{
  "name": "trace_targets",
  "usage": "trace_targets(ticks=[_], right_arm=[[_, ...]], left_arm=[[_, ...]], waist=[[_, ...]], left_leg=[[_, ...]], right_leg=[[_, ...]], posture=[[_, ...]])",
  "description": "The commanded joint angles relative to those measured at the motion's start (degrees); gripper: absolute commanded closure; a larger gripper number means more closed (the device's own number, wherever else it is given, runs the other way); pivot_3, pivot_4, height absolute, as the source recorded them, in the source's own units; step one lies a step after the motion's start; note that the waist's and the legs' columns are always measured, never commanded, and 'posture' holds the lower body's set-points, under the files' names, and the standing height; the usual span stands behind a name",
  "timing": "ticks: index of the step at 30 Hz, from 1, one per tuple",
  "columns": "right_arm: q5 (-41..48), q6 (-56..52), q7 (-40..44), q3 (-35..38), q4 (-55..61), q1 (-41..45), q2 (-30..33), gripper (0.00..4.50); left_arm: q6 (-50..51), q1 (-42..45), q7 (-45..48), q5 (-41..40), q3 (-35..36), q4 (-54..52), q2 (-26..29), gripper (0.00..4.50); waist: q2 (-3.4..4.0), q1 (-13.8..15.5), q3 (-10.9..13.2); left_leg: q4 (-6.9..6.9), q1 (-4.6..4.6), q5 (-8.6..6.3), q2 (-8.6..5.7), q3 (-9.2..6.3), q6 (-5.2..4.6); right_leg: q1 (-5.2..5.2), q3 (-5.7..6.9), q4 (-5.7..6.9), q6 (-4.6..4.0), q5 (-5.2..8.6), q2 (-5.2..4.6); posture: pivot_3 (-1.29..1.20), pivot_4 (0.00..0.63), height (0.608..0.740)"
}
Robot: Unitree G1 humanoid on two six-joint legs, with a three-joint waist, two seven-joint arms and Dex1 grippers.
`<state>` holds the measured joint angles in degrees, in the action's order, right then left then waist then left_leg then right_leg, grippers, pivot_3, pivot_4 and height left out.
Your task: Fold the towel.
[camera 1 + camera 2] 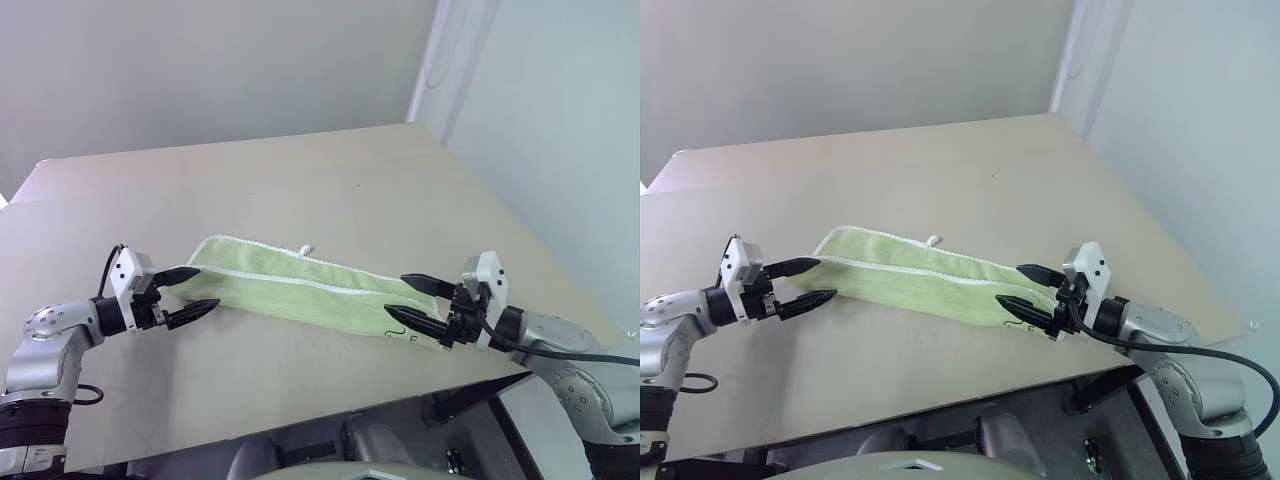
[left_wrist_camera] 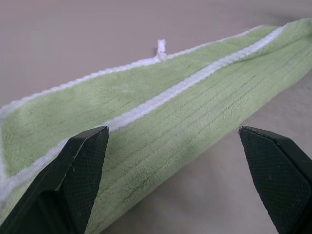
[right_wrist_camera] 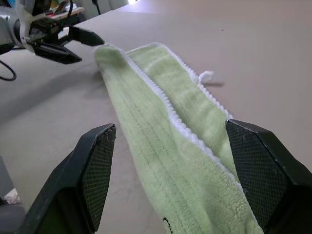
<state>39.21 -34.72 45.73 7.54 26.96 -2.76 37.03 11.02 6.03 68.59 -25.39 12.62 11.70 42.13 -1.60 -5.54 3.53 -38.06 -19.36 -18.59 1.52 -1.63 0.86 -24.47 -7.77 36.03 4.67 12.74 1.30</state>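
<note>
Lying across the middle of the beige table (image 1: pixel 330 170), the towel (image 1: pixel 300 285) forms a long, narrow strip already folded lengthwise, one layer over the other, so that two lines of white edging run side by side along it. It stretches on a slant from the table's left part towards its near right edge. A small white loop tag (image 1: pixel 305 250) sticks out from the far long edge, about midway along.

At the strip's left end the left tool (image 1: pixel 195 290) stands wide open and holds nothing. Its upper finger reaches just to the towel's end corner, though actual touching cannot be made out, and its lower finger sits over bare table just beside the end; in the left wrist view the cloth runs away between the two black fingers (image 2: pixel 80 168).

At the right end, near the table's near right edge, the right tool (image 1: pixel 418 303) is also open and empty. Its fingers (image 3: pixel 95 170) straddle the towel's width, one on each side of the end, with the cloth lying flat on the table between them and not pinched. Some small dark marking shows on the towel's end beside this tool.
</note>
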Motion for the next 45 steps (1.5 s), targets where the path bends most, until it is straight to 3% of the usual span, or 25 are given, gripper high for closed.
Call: trace_targets(ticks=[1, 12, 29, 45], right_arm=[[1.15, 0.34, -0.31, 0.72, 1.93, 0.95, -0.39, 0.76], [0.38, 0.09, 1.95, -1.31, -1.77, 5.32, 0.98, 0.76], [0.31, -0.07, -0.14, -0.75, -0.44, 3.75, 0.17, 0.76], [-0.58, 0.31, -4.27, -1.49, 2.58, -0.37, -1.32, 0.76]], left_arm=[[-1.48, 1.12, 0.07, -0.51, 1.70, -0.49, 0.87, 0.00], [0.25, -2.98, -2.90, -2.66, 4.62, -5.91, 0.70, 0.00], [2.50, 2.47, -3.29, -3.33, 2.96, -2.99, 0.79, 0.00], [1.26, 24.98, 1.57, 9.49, -5.65, 29.84, 6.56, 0.00]], waist=[[0.00, -0.13, 0.00], [0.00, 0.05, 0.00], [0.01, 0.01, 0.00], [-0.02, -0.04, -0.02]], left_leg=[[0.00, 0.00, 0.00, 0.00, 0.00, 0.00], [0.01, 0.00, 0.00, 0.01, 0.00, 0.00], [0.01, -0.02, 0.00, 0.00, 0.00, 0.00], [-0.01, -0.03, 0.00, -0.02, -0.02, -0.01]], right_leg=[[0.00, 0.00, 0.00, 0.00, 0.00, 0.00], [-0.01, 0.00, 0.01, 0.00, 0.00, -0.01], [-0.01, 0.00, 0.02, 0.00, 0.00, 0.00], [-0.01, 0.01, 0.04, 0.00, -0.01, 0.03]], posture=[[0.00, 0.000, 0.740], [0.00, 0.000, 0.740], [0.00, 0.000, 0.740], [0.00, 0.000, 0.740]])
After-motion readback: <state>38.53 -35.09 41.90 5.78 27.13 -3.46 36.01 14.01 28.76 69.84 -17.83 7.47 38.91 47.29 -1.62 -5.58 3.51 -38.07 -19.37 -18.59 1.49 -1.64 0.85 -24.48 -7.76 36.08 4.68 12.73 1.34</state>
